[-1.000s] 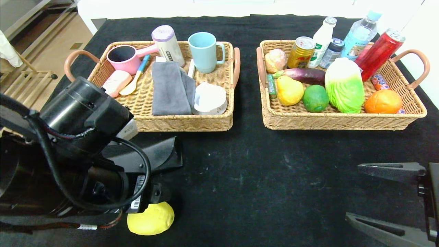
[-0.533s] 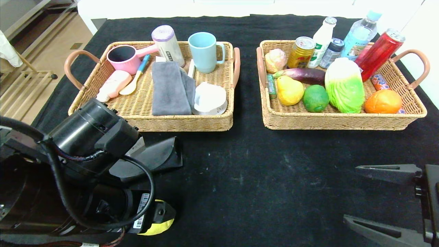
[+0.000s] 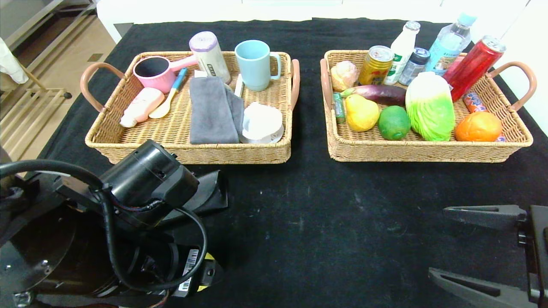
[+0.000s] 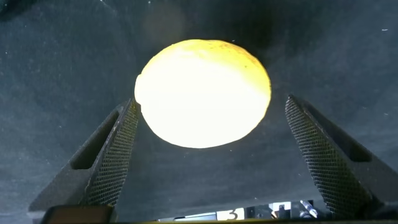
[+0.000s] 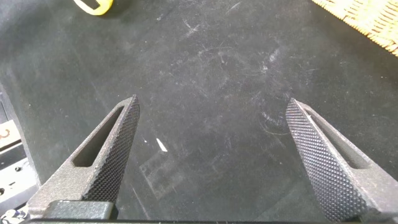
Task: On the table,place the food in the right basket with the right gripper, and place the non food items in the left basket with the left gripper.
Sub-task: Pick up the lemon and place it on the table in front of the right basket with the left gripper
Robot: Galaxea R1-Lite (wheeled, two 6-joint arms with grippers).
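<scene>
Both jaws stand wide apart, gripping nothing. At the near left of the black table [image 3: 325, 214], the left gripper [image 4: 211, 155] is lowered over one yellow lemon-like fruit [image 4: 203, 93], which lies on the cloth between its two fingers [image 4: 115, 155], close by one of them; from the head view only a sliver of it shows under the arm. At the near right edge, the right gripper [image 3: 479, 248] hovers over bare cloth. Two wicker baskets sit side by side at the far side. One, the left basket [image 3: 188, 154], holds a pink scoop, a blue mug, a grey cloth and other household items. Its neighbour, the right basket [image 3: 428, 152], holds one pear [image 3: 361, 112], one lime [image 3: 394, 122], one orange [image 3: 478, 126], one cabbage [image 3: 430, 107], one eggplant, two cans and three bottles.
</scene>
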